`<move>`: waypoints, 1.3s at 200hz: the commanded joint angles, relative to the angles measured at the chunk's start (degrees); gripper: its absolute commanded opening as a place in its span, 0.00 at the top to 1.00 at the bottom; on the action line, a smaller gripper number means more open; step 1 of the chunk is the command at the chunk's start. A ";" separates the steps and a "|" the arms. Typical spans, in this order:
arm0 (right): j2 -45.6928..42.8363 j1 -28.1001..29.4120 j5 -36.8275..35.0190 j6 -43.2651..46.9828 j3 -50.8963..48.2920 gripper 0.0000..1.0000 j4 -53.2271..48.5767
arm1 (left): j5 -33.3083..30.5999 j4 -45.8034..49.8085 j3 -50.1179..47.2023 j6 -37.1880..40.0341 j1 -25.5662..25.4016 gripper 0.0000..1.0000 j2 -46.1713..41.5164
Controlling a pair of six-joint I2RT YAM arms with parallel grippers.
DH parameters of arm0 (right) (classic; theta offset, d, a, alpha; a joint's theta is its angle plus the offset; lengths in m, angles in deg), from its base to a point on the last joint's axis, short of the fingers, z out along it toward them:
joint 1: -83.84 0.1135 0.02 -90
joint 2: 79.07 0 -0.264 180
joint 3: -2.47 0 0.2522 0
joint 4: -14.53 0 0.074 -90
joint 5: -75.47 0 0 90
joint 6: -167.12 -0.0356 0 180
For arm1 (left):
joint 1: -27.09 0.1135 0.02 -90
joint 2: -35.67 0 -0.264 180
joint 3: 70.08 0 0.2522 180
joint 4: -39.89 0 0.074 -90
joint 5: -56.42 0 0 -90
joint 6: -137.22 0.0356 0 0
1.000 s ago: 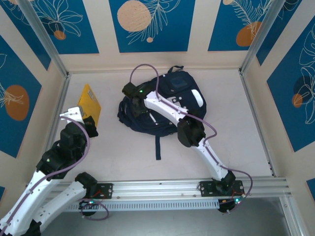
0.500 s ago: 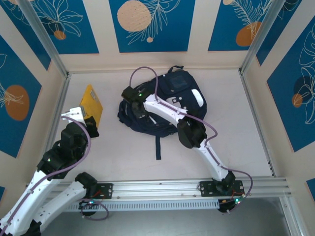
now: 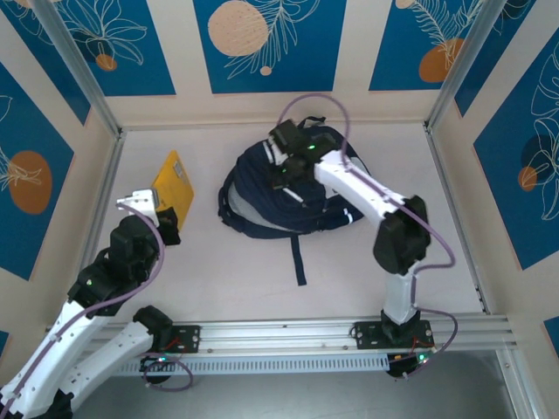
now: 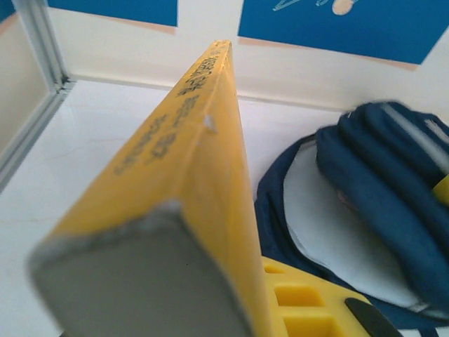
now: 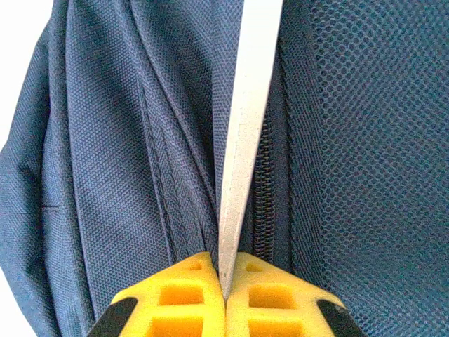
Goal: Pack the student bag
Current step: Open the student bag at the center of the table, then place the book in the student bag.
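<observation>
The student bag (image 3: 301,212), dark navy, lies at the middle of the table with its mouth pulled open, showing pale grey lining (image 3: 238,199). My right gripper (image 3: 281,171) is above the bag's top, shut on a thin grey edge strip (image 5: 247,126) of the student bag (image 5: 126,140) beside its zip. My left gripper (image 3: 163,220) is shut on a yellow book (image 3: 174,185), held edge-up to the left of the bag. In the left wrist view the yellow book (image 4: 200,133) runs away from the gripper (image 4: 242,288), with the student bag (image 4: 379,161) and its lining to the right.
A black strap (image 3: 297,260) trails from the bag toward the near edge. Metal frame posts and patterned walls close in the table on the left, back and right. Bare tabletop (image 3: 437,244) lies to the right of the bag.
The right arm swung right and back with the bag's edge, pulling the bag open and shifting it right. The left gripper carried the book slightly right toward the bag.
</observation>
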 commanded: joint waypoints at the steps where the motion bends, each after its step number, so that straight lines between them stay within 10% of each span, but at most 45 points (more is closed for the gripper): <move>1: -6.63 -3.79 11.98 -3.18 -1.64 1.00 -1.13 | 5.56 -4.40 1.68 0.39 0.84 1.00 1.96; 90: -24.93 -21.26 52.02 -17.33 -24.44 1.00 21.09 | 32.52 -12.97 1.32 -15.64 1.24 1.00 10.11; 160: -28.66 -26.40 62.15 -28.68 -31.80 1.00 32.82 | 45.05 -38.27 -6.74 -40.47 1.59 1.00 17.51; 260: -29.32 -27.18 64.91 -30.03 -32.64 1.00 33.80 | 47.01 -51.57 -5.85 -49.70 2.80 1.00 25.76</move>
